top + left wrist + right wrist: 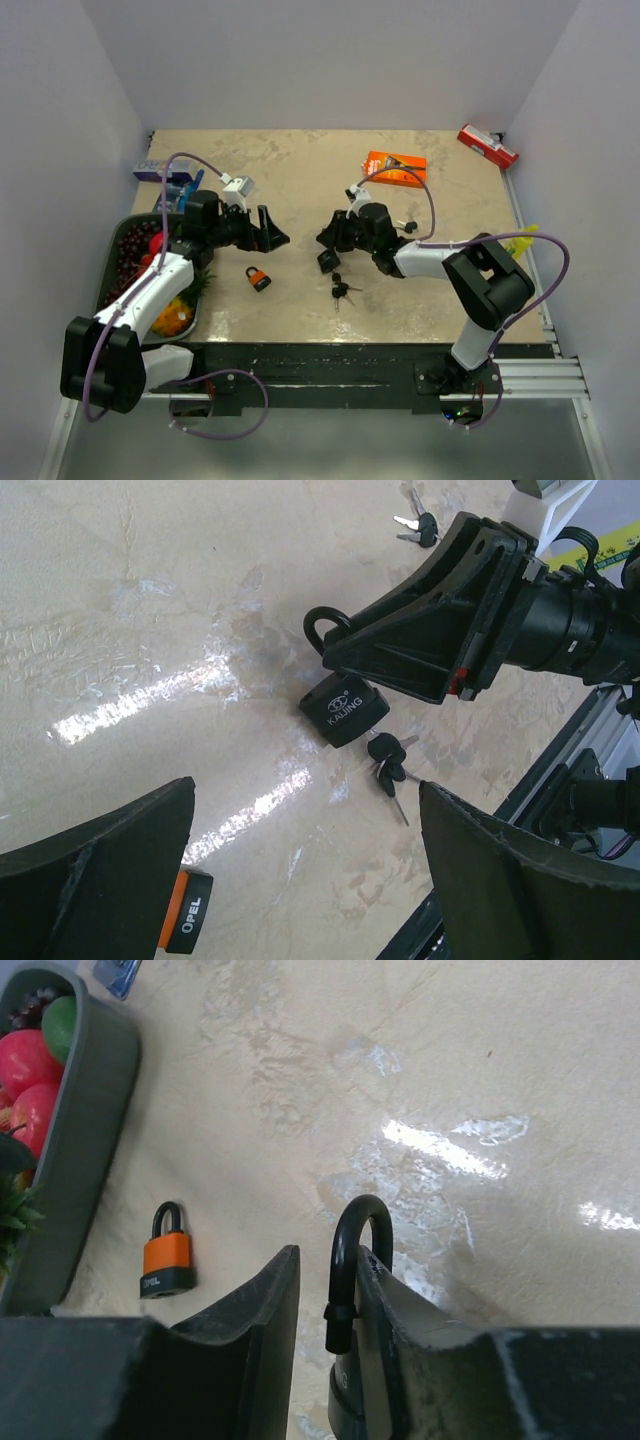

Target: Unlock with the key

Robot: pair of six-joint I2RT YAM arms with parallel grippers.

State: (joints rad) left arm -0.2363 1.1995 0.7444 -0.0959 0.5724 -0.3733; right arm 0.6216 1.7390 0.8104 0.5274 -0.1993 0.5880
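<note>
A black padlock lies on the table mid-front, its shackle up; it also shows in the top view. My right gripper stands over it, jaws a narrow gap apart. In the right wrist view the shackle rests against the right finger, while the left finger stays clear of it. A bunch of keys lies just beside the black padlock. An orange padlock lies left of it. My left gripper is wide open and empty above the table.
A grey tray of fruit stands at the left edge. A second bunch of keys lies behind the right gripper. An orange box and a red box lie at the back. A blue item is at the back left.
</note>
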